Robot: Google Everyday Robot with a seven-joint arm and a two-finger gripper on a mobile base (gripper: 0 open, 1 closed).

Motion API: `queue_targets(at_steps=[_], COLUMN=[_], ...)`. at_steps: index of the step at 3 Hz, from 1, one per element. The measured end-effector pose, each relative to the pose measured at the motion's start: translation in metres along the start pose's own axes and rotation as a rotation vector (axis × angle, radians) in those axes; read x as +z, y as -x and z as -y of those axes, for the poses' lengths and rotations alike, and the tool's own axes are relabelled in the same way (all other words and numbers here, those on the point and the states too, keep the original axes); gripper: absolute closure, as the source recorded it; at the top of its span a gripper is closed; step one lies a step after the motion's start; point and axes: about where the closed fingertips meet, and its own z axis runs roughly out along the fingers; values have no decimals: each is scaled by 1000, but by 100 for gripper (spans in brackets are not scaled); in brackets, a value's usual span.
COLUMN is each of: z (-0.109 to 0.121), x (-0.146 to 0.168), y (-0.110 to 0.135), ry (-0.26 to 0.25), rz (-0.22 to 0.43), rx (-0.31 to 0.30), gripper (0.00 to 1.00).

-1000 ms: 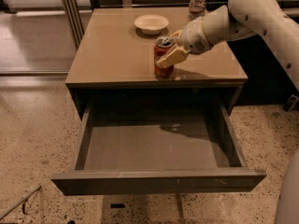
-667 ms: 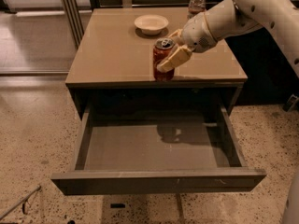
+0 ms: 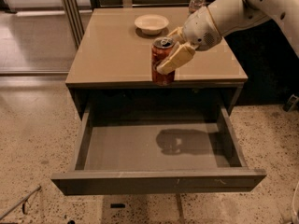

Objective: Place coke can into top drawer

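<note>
1. The top drawer (image 3: 159, 180) stands pulled fully out in the lower half of the frame. Its grey inside is bare except for a shadow (image 3: 182, 141), so the opening step looks done.
2. The gripper (image 3: 166, 52), upper centre-right, is clamped on the coke can (image 3: 161, 50), with one tan finger (image 3: 176, 58) across the front and the other behind.
3. The can is upright at the front edge of the tan cabinet top (image 3: 112, 55), and seems to be lifted clear and just over the drawer's back part.
4. Left to do, as I judge it: carry the can forward, lower it into the drawer, and release.
5. A bowl (image 3: 151, 23) and a water bottle (image 3: 197, 0) sit at the top, well clear.
</note>
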Motion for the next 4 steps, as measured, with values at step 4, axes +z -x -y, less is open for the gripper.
queue_targets(at_steps=[4], z=[-46], x=[53], y=[-94], ry=[19], rz=[-130], rx=[5], gripper=[100])
